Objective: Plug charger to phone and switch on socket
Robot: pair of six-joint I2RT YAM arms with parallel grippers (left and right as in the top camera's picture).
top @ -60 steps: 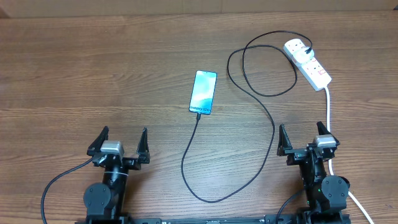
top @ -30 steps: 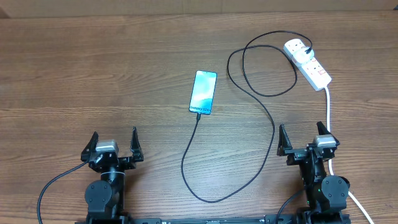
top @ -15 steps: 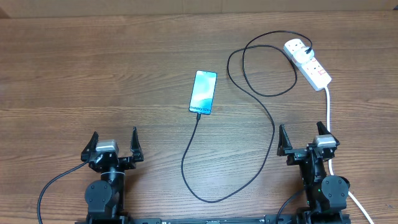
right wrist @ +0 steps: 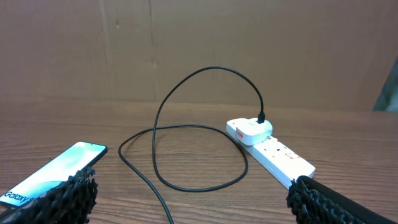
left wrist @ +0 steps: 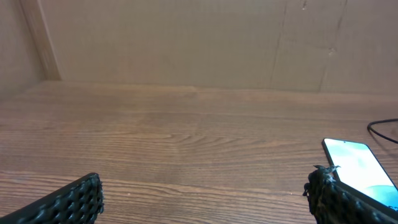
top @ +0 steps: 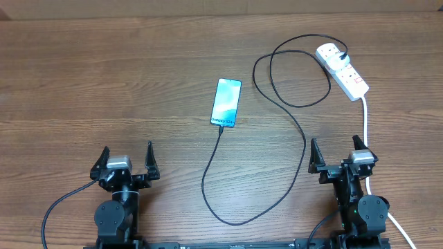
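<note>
The phone [top: 226, 102] lies near the table's middle, its screen lit light blue, with the "Galaxy S24" end toward me. The black charger cable [top: 302, 142] runs from the phone's near end, loops across the table and ends in a plug head [top: 335, 56] seated in the white socket strip [top: 343, 69] at the far right. The phone also shows in the left wrist view [left wrist: 359, 165] and the right wrist view [right wrist: 53, 169]; the socket [right wrist: 270, 146] and the cable [right wrist: 155, 134] show in the right wrist view. My left gripper [top: 124, 162] and right gripper [top: 337, 153] are open and empty near the front edge.
The socket's thick white cord [top: 365, 121] runs down the right side past my right arm and off the front edge. A brown cardboard wall [left wrist: 186, 43] stands along the table's far side.
The left arm drew back slightly to the left between two and one second ago and has stayed still since. The right arm, phone, cable and socket have not moved.
</note>
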